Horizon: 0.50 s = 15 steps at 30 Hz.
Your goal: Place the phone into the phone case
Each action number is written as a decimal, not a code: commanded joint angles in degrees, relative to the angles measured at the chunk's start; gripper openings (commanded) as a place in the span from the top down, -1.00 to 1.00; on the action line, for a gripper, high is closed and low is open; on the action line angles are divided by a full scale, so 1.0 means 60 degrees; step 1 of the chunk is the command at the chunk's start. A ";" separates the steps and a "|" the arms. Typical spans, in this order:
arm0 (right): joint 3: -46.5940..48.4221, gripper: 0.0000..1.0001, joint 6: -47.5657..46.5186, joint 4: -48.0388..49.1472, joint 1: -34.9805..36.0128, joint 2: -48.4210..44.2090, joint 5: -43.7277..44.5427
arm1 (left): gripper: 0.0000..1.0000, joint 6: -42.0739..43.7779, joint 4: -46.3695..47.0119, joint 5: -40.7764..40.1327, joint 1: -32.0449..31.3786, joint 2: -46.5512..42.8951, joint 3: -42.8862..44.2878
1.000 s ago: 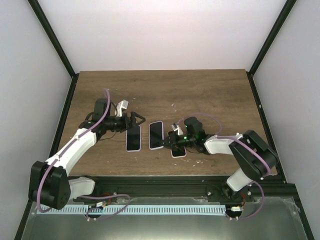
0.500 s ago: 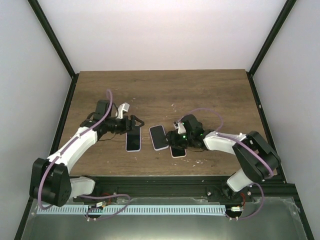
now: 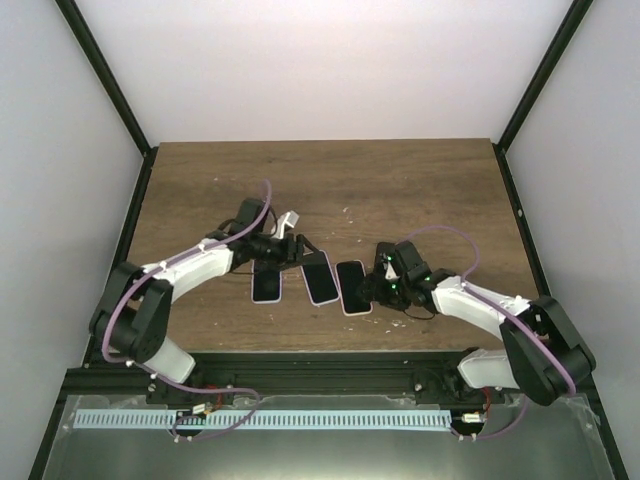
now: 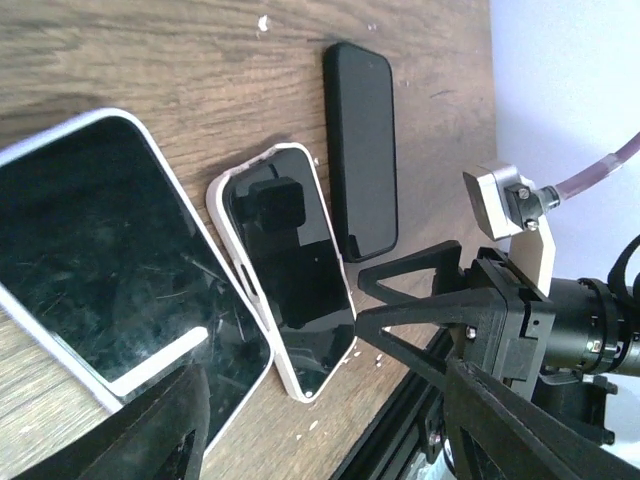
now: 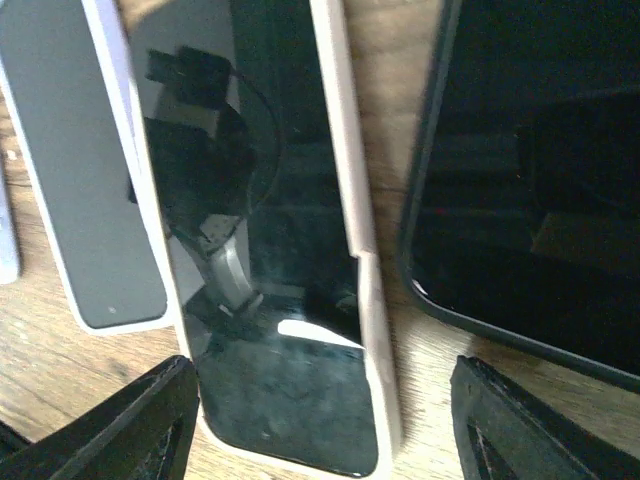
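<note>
Four flat slabs lie side by side on the wooden table. The third from the left is a glossy black phone with a white rim notched on one side; it lies tilted. To its right is a black phone case with a raised edge. My left gripper hangs open above the far end of the phone left of the notched one, touching nothing. My right gripper is open too, its fingers either side of the notched phone's end without clamping it.
A second white-rimmed phone lies left of the notched one, almost touching it. The black frame rail runs along the table's near edge just in front of the phones. Dark posts and white walls close in the sides.
The right gripper opened, let go and drew back to the right. The phone second from the left now lies tilted, its far end leaning left. The left arm swung right to that end, its jaws narrowing.
</note>
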 commanded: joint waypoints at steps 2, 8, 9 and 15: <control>-0.0165 -0.41 -0.0167 0.0253 -0.0109 0.0156 0.0032 | -0.30 -0.1053 0.1674 0.0552 -0.0437 0.0866 -0.0318; -0.0532 -0.45 0.0177 0.1690 -0.0101 0.0791 -0.0868 | -0.22 -0.1799 0.2676 0.0538 -0.0657 0.0848 -0.1360; -0.0691 -0.46 0.0328 0.2100 -0.0107 0.0847 -0.1140 | -0.21 -0.1877 0.2841 0.0550 -0.0696 0.0872 -0.1490; -0.1334 -0.46 0.1433 0.5057 -0.0109 0.1152 -0.2207 | -0.09 -0.2025 0.3476 0.0636 -0.0775 0.1221 -0.1941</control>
